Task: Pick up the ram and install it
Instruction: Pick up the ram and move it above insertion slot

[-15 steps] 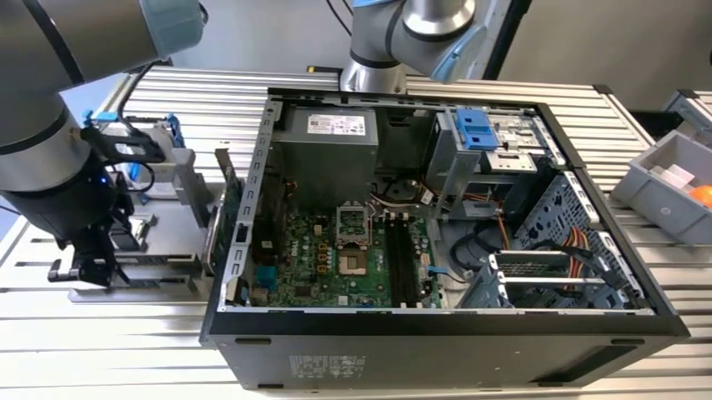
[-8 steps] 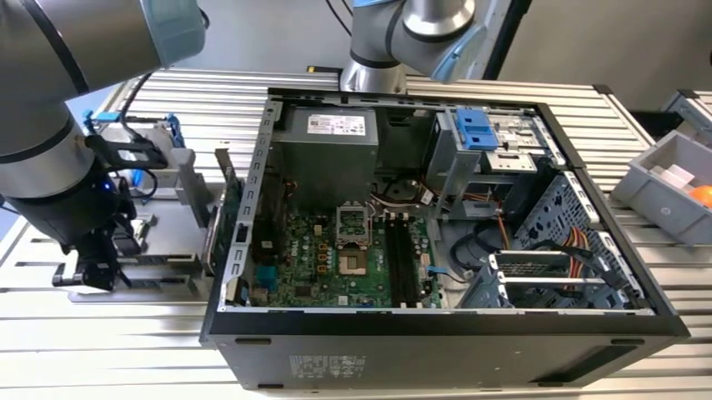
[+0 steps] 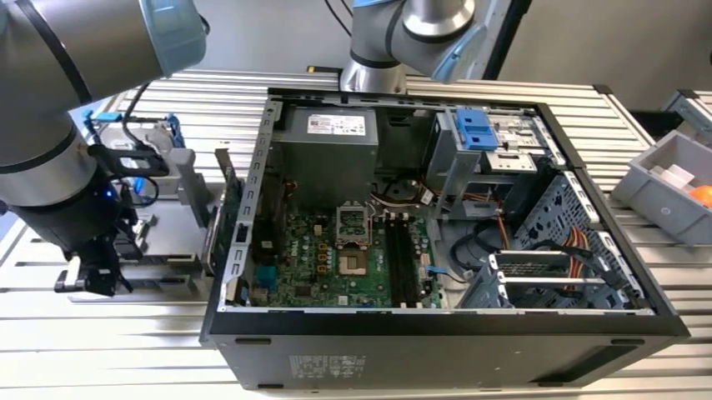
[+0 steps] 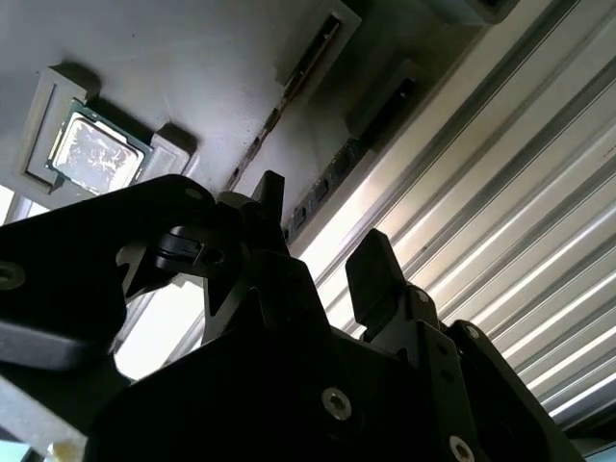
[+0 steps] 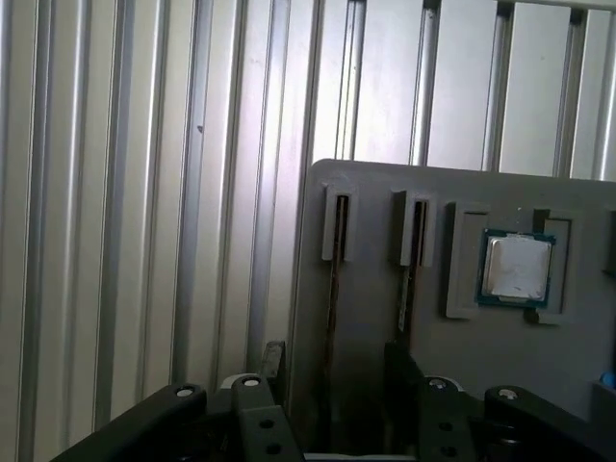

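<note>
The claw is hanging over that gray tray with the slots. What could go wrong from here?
1. The open gripper hangs over the ram, which stands on edge in a narrow slot of the gray tray. One finger lines up near the neighbouring slot and might strike it on the way down.
2. The processor chip lies in a pocket close by; a jolt to the tray might disturb it.

Grey blue-capped arm [image 3: 45, 117], black hand [image 4: 320, 226]

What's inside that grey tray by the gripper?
A square silver processor chip sits in one recess of the grey tray. Two narrow slots hold something thin, edge-on; the gripper covers their near ends, so I cannot tell what.
</note>
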`<action>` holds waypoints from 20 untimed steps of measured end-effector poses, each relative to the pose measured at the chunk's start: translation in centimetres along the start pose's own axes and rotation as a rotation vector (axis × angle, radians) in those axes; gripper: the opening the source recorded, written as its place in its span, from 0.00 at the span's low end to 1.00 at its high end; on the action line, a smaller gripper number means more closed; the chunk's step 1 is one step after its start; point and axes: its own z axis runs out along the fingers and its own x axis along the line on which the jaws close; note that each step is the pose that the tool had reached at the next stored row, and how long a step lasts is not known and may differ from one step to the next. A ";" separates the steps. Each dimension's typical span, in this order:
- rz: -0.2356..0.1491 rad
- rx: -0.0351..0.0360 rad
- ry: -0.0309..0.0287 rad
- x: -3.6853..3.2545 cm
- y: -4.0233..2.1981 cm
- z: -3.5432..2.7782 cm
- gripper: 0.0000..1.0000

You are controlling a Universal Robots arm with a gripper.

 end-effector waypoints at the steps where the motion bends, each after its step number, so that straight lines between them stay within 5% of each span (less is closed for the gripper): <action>1: 0.001 0.0001 -0.0001 0.07 0.00 0.10 1.00; 10: 0.011 0.0003 -0.0002 0.43 0.00 1.26 1.00; 20: 0.026 0.0003 -0.0003 0.02 -0.04 2.39 1.00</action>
